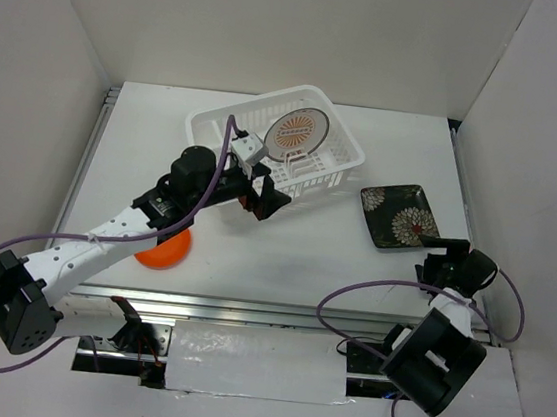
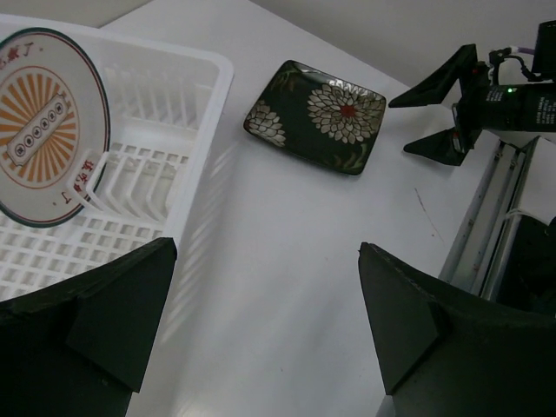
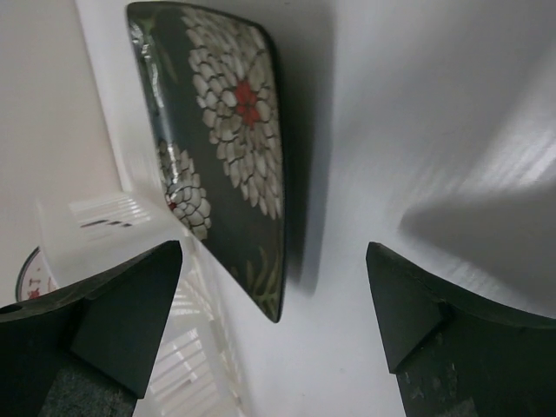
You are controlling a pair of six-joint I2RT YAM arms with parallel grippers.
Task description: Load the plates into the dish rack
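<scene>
— Orange and small, the plain round plate (image 1: 165, 249) lies flat on the white bench (image 1: 293, 260), half under the left arm. What if that arm swings low?
— It could shove the plate off the near edge. The left end effector (image 1: 264, 199) hangs wide open, holding nothing, just beside the white plastic dish rack (image 1: 350, 158).
— And the white round plate with the orange sunburst (image 1: 297, 133)?
— It stands up inside the rack. A bump could tip it.
— The dark square flower plate (image 1: 399, 215)?
— Flat on the bench, right of the rack. The right end effector (image 1: 434, 259) is open near it, empty. Flat plates are hard to pinch, so it may slide or slip.
</scene>
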